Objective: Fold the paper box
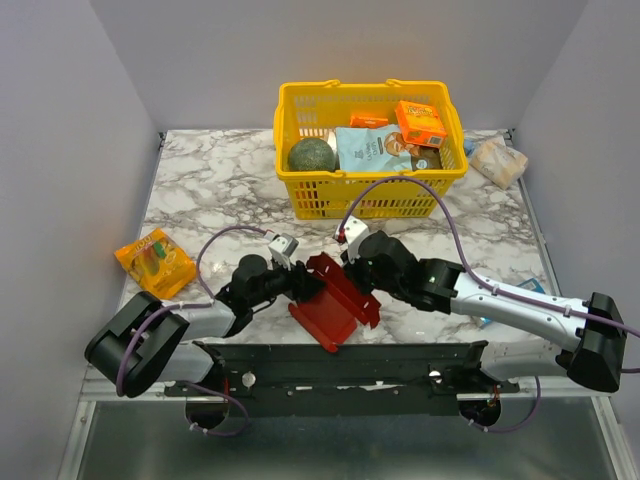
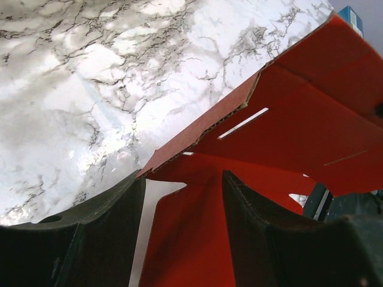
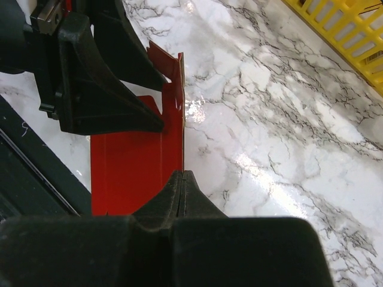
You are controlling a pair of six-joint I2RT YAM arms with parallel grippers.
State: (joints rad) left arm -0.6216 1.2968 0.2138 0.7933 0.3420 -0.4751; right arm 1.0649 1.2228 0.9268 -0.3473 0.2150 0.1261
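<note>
bright red paper box (image 1: 335, 300), black fingers (image 2: 269, 239), grey-veined white marble table (image 1: 220, 180), yellow basket (image 1: 290, 100)

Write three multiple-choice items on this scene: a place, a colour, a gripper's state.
1. Where does the yellow basket stand?
A. at the far edge of the table, beyond the paper box
B. between the arm bases
C. on the floor

2. What colour is the paper box?
A. blue
B. red
C. white

3. How is the right gripper?
A. wide open
B. shut on the paper box
C. shut on the basket's handle

1 A: the top view shows it far behind the box.
2 B: the sheet is bright red in every view.
3 B: its wrist view shows it pinching a red flap's edge.
</note>
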